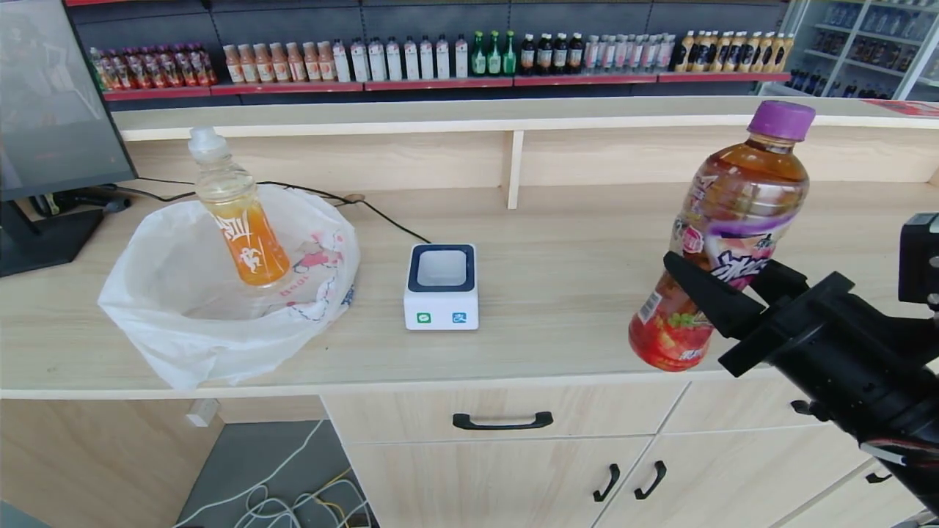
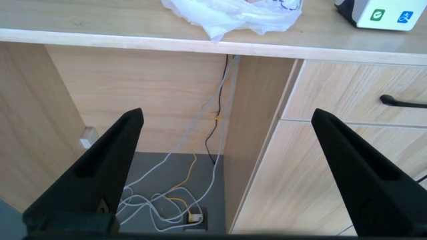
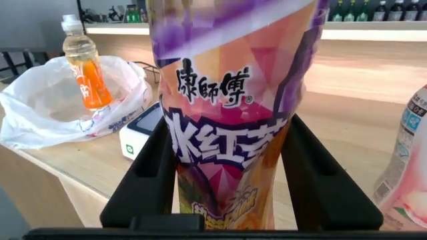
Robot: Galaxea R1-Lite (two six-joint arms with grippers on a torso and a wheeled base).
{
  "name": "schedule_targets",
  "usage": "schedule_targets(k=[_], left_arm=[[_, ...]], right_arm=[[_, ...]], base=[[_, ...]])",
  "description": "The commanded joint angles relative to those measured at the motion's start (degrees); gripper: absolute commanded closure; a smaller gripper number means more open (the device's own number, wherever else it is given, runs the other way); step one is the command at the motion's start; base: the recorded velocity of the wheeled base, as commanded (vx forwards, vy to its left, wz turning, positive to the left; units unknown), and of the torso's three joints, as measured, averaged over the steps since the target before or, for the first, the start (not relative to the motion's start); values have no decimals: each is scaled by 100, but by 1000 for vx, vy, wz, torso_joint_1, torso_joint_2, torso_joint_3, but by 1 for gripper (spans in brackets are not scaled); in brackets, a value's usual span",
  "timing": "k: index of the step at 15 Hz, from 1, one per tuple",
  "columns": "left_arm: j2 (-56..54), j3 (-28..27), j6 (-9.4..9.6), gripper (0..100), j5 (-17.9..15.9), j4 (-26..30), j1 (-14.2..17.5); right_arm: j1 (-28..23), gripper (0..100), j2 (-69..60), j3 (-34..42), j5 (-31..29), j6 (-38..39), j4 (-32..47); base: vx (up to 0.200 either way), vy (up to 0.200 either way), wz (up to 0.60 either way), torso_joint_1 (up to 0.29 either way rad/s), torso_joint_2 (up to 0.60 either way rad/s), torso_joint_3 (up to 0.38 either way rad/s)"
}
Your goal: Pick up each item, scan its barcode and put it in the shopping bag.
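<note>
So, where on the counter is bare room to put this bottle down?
Bare counter lies between the scanner and the held bottle, and behind the scanner to the back ledge. The left is crowded: shopping bag, orange bottle, cable, monitor stand.

I see a long wooden counter (image 1: 572, 242). A dark screen (image 1: 51, 95) stands at its far left end on a black foot (image 1: 44, 238). A thin black wire (image 1: 381, 214) lies on the counter top. Under the counter is a drawer (image 1: 396, 414) with a black handle (image 1: 502, 422), and little doors (image 1: 477, 477) below it. White and yellow wires (image 1: 293, 502) lie tangled on the grey floor. Far behind, red shelves (image 1: 440, 83) hold rows of drinks.
</note>
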Motion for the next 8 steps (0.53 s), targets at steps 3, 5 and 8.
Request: schedule_targets(k=[3, 5, 8], left_arm=[[0, 0, -1, 0, -4, -1, 0], [0, 0, -1, 0, -4, -1, 0], [0, 0, -1, 0, -4, -1, 0]], right_arm=[[-316, 100, -110, -269, -1, 126, -6], [-369, 100, -110, -305, -221, 381, -6], [-378, 100, -127, -507, -502, 390, -6]], base=[[0, 0, 0, 0, 0, 0], [0, 0, 0, 0, 0, 0], [0, 67, 0, 2, -1, 1]])
